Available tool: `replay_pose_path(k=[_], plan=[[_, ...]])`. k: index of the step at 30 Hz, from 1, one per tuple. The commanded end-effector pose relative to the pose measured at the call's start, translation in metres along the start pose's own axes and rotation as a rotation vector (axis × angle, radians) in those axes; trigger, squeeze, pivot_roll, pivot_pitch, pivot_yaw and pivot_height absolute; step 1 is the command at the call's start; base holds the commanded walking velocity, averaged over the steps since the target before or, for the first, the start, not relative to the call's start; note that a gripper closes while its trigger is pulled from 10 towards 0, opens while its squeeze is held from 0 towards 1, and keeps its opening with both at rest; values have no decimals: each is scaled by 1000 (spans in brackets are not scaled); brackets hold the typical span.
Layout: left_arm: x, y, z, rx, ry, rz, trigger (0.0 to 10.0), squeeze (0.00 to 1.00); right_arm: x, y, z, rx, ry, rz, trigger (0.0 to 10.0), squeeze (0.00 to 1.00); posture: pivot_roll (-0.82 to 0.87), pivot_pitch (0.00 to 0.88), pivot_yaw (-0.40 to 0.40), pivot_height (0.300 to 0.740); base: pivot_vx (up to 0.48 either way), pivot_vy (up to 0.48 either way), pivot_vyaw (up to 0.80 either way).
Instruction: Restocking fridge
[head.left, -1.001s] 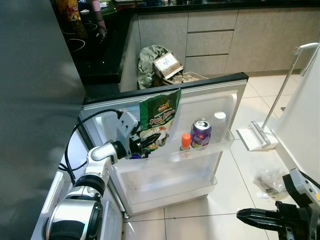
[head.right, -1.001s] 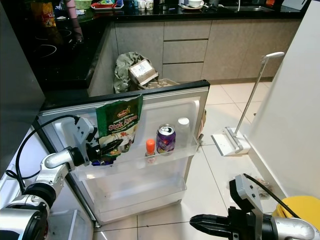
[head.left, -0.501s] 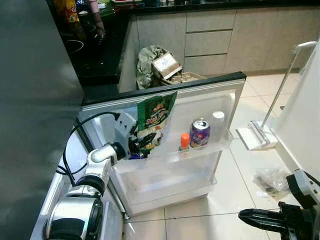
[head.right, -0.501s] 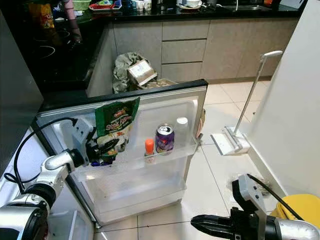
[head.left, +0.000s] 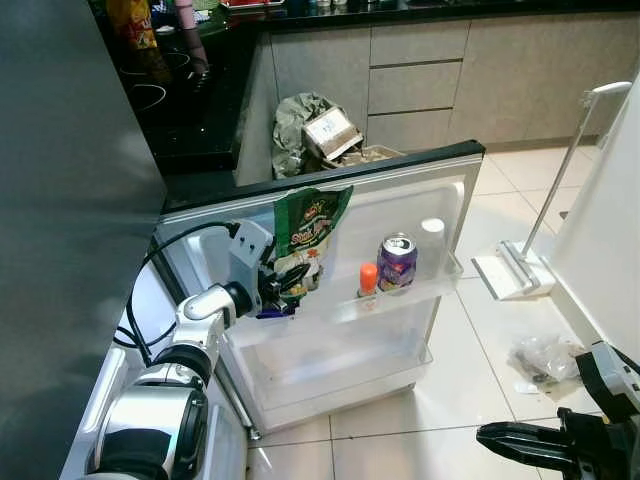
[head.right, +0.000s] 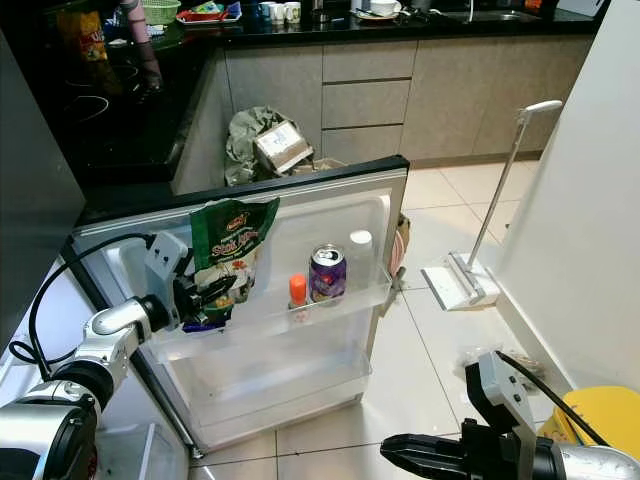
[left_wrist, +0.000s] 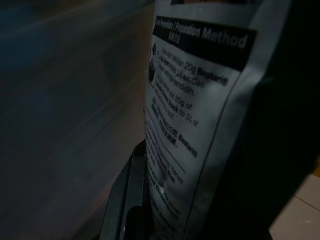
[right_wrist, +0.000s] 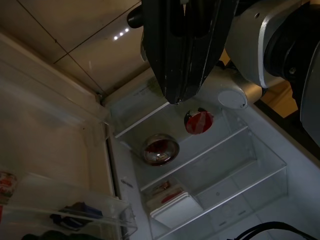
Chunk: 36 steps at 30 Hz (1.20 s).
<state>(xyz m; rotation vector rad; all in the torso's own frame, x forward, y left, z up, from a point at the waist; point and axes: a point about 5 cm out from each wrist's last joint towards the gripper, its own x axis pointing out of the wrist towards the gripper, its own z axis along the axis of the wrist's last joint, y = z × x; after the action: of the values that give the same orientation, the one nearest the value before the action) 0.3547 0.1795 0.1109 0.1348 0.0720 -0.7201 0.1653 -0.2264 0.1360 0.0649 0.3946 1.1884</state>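
Left gripper (head.left: 290, 288) pinches the lower part of the green printed snack pouch (head.left: 308, 240), black fingers clamped on it; the pouch stands upright, leaning a bit, in the upper clear plastic shelf (head.left: 400, 298) of the open white fridge door (head.left: 450, 200). Left wrist view is dark: the pouch's pale back panel with black printed text (left_wrist: 200, 140) sits right against one black finger (left_wrist: 125, 200).

Further along the same shelf from that gripper, away from the arm: small bottle with an orange cap (head.left: 369, 279), then a purple drink can (head.left: 398, 263) just beside it, then a white-capped clear bottle (head.left: 432, 240) at the shelf's far end. Below the gripper, the lower door bin (head.left: 330, 370).

Right gripper (head.right: 400, 452) hangs low over the beige tiled floor (head.right: 420, 340), well apart from the door; fingers pressed together, tips meeting in the right wrist view (right_wrist: 180, 55).

Beyond the door, past the left gripper: crumpled grey-green bag with a cardboard box on top (head.left: 320, 130), against grey kitchen cabinets (head.left: 420, 80). A white flat mop (head.left: 530, 250) leans by the white wall, a crumpled clear plastic bag (head.left: 540, 358) on the floor near the right gripper. Yellow bin (head.right: 600, 415) behind the right arm.
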Motion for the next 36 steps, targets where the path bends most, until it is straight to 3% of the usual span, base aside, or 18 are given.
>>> replay_pose_path(k=[1,11,14,23,36], plan=[[2,5,8,16,-1,4,10000,0,-3,2,3,-5,1,-6,10000,0,-209,8,58,740,0,0,0],[5,-5,0,-75,-29,-36,10000,0,-3,4,4,-4,-3,-12,10000,0,-213,10,64,740,0,0,0],[8,-15,-5,-114,-44,-68,10000,0,-3,6,4,-4,-1,-12,10000,0,-224,19,69,740,0,0,0],[11,-28,-15,-157,-40,-108,10000,0,-5,12,4,3,3,-13,10000,0,-246,43,74,740,0,0,0],[9,-23,-12,-152,-56,-89,10000,0,-6,22,3,22,6,-9,10000,0,-248,77,74,740,0,0,0]])
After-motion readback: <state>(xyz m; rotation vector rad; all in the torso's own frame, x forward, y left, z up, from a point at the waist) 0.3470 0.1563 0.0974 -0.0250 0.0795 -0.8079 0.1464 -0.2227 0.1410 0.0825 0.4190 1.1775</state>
